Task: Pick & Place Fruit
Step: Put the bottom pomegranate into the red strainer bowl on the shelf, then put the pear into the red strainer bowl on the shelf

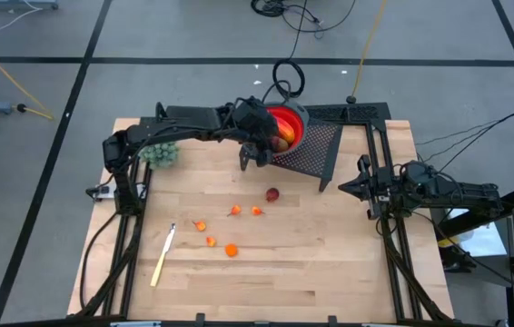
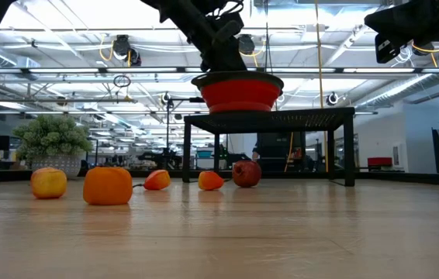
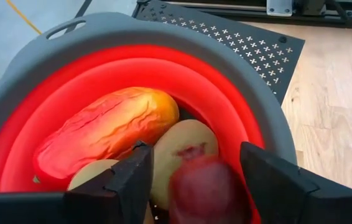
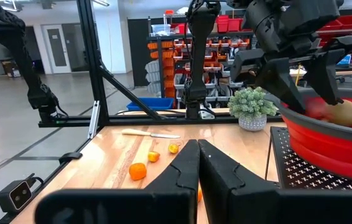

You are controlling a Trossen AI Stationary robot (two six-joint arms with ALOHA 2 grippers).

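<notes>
A red bowl with a grey rim [image 3: 163, 37] stands on a black mesh stand [image 1: 316, 150] at the table's far side. In it lie a long red-orange fruit [image 3: 107, 134] and two brownish-green ovals [image 3: 182, 146]. My left gripper [image 3: 194, 180] hangs over the bowl, pointing down at a slant, fingers apart. A blurred dark red ball [image 3: 207, 190] shows between them, with a gap beside one finger. Another dark red ball [image 1: 272, 194] and several orange bits [image 1: 231, 250] rest on the table. My right gripper [image 4: 198, 149] waits shut at the table's right.
A green bushy clump in a pot [image 1: 160, 153] stands at the far left by the left arm's base. A yellow-handled knife [image 1: 163, 259] lies near the left front. The orange bits spread over the table's middle, with bare wood toward the near edge.
</notes>
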